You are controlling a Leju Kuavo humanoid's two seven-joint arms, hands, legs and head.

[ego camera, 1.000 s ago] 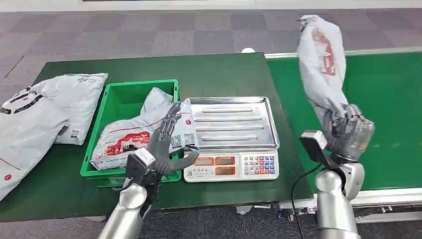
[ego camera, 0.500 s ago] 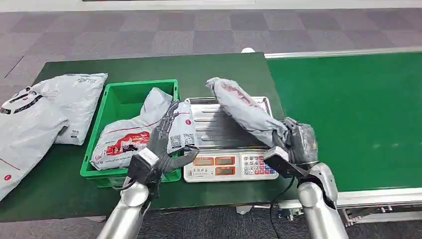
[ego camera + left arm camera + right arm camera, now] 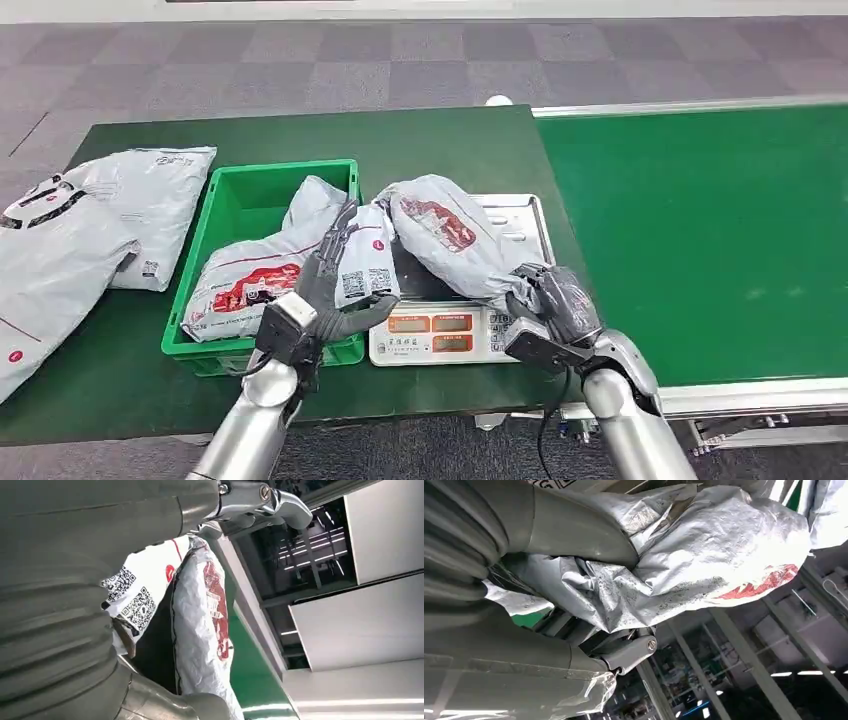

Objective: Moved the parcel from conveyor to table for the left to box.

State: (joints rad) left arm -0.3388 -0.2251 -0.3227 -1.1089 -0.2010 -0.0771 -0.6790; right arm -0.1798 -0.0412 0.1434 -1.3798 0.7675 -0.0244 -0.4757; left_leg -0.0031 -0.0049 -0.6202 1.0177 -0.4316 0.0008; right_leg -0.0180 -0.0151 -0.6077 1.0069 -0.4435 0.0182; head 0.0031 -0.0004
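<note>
The right hand (image 3: 553, 300) is clenched around one end of the grey parcel (image 3: 445, 235), its fingers wrapped over the crumpled plastic at the front right corner of the scale (image 3: 465, 275). The right wrist view shows the thick thumb (image 3: 574, 527) pressed down across the wrinkled bag (image 3: 704, 555), with the material bunched in the grasp.

The parcel lies across the steel tray of the scale, its long axis running diagonally from the held end, near the scale's keypad, up to its far end at the tray's back left corner. That far end sits just beside the parcel in the green bin (image 3: 225, 215). A red printed design faces up along its top; the writing in it is too small to read.

The left hand (image 3: 325, 285) hovers at the bin's right edge, next to the scale, fingers spread apart and holding nothing. Its fingertips reach over a second parcel (image 3: 275, 265) lying in the bin, which carries a white label with QR codes (image 3: 132, 600) and a red-and-white print.

Left of the bin, on the green table (image 3: 440, 140), lie more grey parcels (image 3: 95, 215) with dark print that cannot be read. Right of the scale runs the green conveyor (image 3: 720, 230).
</note>
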